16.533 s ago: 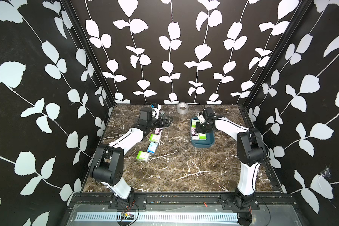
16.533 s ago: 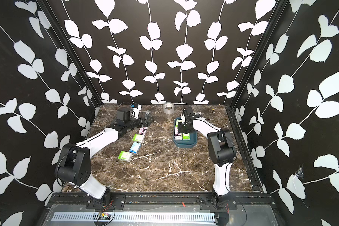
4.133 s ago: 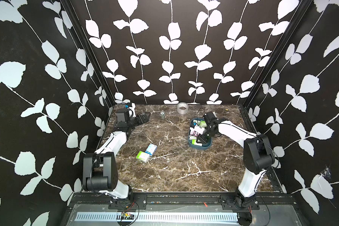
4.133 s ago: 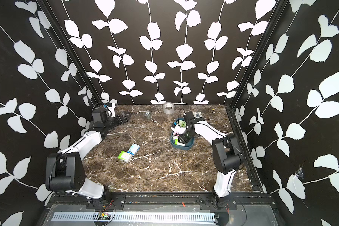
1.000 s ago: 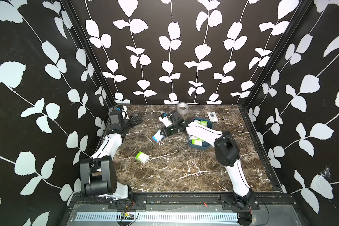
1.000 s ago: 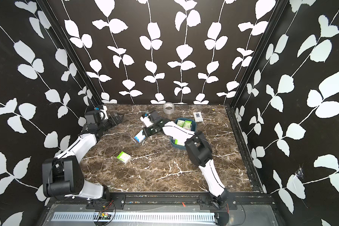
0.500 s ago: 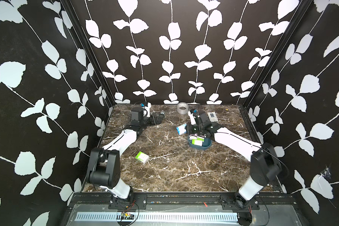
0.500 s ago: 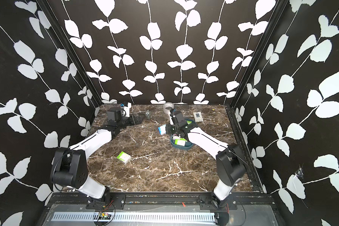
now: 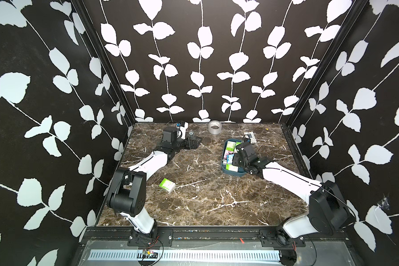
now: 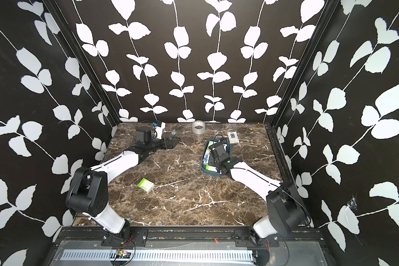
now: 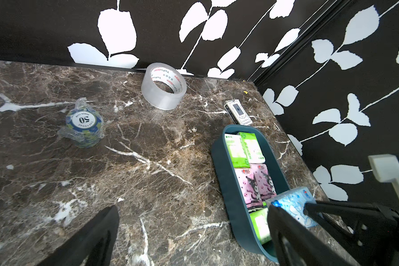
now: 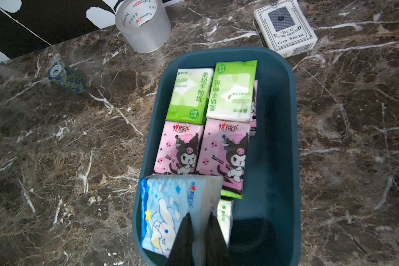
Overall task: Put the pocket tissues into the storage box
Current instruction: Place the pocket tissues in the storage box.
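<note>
Dark teal rounded storage box [image 12: 293, 138], two lime-green-and-white packs [image 12: 189, 96] and two pink cartoon packs [image 12: 180, 147] lying flat in rows inside, blue-and-white pack [image 12: 166, 207] tilted above the box, pinched in the right pincer [image 12: 198, 217], lone green pack [image 9: 167, 185] well apart on the counter [image 9: 205, 198]

Tape [image 11: 163, 89] core: "YuPinBOPP". Chips [image 11: 83, 124]: "50", "LAS VEGAS", "POKER CLUB". Card box [image 12: 285, 27]: "BCG Extra Selected Club Special"; pink packs [image 12: 179, 149]: "Kuromi"; green pack [image 12: 189, 94]: "柔韧手帕纸".
</note>
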You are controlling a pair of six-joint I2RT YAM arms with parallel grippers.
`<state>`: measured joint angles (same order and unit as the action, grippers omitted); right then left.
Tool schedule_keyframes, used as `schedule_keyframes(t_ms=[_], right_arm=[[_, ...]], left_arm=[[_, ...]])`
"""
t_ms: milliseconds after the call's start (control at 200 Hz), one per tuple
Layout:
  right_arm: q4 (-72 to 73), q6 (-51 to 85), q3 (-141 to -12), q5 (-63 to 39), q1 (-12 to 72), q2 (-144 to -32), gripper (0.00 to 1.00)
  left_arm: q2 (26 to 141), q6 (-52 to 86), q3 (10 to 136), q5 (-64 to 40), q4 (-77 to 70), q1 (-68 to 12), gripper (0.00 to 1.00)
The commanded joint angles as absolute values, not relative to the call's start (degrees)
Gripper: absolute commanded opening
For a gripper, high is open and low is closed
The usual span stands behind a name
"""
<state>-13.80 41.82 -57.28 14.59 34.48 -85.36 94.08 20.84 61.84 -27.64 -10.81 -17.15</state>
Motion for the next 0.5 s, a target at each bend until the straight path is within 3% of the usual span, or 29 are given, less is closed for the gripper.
schedule_keyframes(t_ms=[0, 495], right_arm=[[-13.12, 44.7, -56.96, 15.58, 34.37, -87.72, 0.0], [-14.87, 45.66, -59.99, 11.32, 35.64, -92.37, 0.0]], left_arm=[[92.94, 19.12, 62.93, -28.3, -11.08, -17.14, 0.99], [92.01, 18.01, 62.35, -27.69, -10.07, -17.09, 0.99]])
